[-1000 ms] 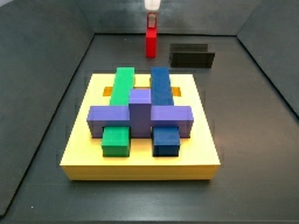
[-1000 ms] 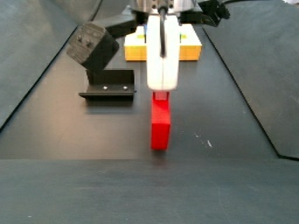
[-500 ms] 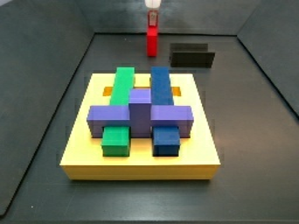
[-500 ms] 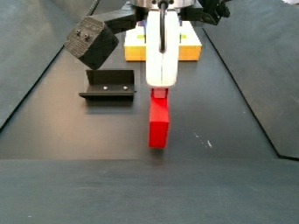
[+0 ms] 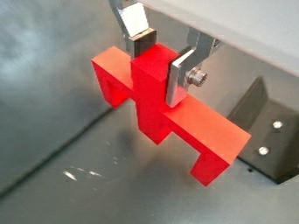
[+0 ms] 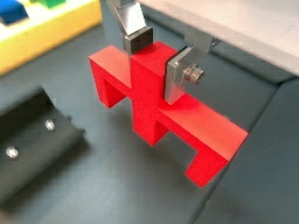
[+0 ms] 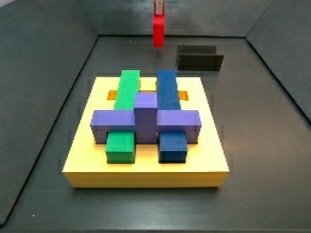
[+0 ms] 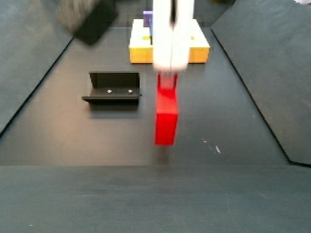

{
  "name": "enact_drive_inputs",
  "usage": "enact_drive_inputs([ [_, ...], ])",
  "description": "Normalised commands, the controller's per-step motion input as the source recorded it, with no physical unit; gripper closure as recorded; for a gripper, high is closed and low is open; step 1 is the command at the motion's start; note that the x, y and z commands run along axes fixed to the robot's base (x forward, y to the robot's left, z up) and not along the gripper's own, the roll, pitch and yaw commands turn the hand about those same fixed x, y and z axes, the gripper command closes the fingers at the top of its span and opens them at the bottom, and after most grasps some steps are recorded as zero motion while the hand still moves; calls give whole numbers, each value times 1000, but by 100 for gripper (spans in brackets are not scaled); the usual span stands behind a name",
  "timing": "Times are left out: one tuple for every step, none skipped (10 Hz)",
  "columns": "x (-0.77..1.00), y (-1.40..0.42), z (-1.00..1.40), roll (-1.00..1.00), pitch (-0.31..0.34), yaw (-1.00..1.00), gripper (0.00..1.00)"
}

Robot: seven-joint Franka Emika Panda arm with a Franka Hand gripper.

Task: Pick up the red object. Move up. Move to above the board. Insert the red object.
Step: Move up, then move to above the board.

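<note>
I see the gripper [image 5: 162,59] pinching the bright red flat plastic block [image 5: 163,109], the red object, by its central stem in both wrist views [image 6: 156,59]; silver fingers [image 6: 183,70] pressed against both faces of the stem; crossbar and two end legs [image 6: 201,144] clear of the dark counter [image 6: 82,192]; in a side view the red block [image 8: 165,111] hangs edge-on, a thin vertical bar, with a gap under it above the counter [image 8: 219,118]; in a side view it [image 7: 159,30] sits at the far end, well beyond the large square yellow slotted board [image 7: 145,169]; board carries a long green block [image 7: 124,98], a long blue block [image 7: 168,100] and a purple cross piece [image 7: 145,120]; dark L-shaped fixture [image 8: 112,88] stands left of the red block, apart from it; gripper body in that side view is motion-blurred [image 8: 172,41].
</note>
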Motion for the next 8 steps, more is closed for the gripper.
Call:
enact_drive_inputs([
  [-4,1,216,52,19,-4,100],
  [0,0,1400,0,0,0,100],
  [-37,-3,1400,-22,39,2,100],
  [-51,-7,1400,-2,44,-1,100],
  [24,5,1400,1,35,4,100],
  [51,10,942,-21,74,-3,100],
  [21,6,474,-6,99,-2,100],
  [42,3,208,5,68,2,100],
])
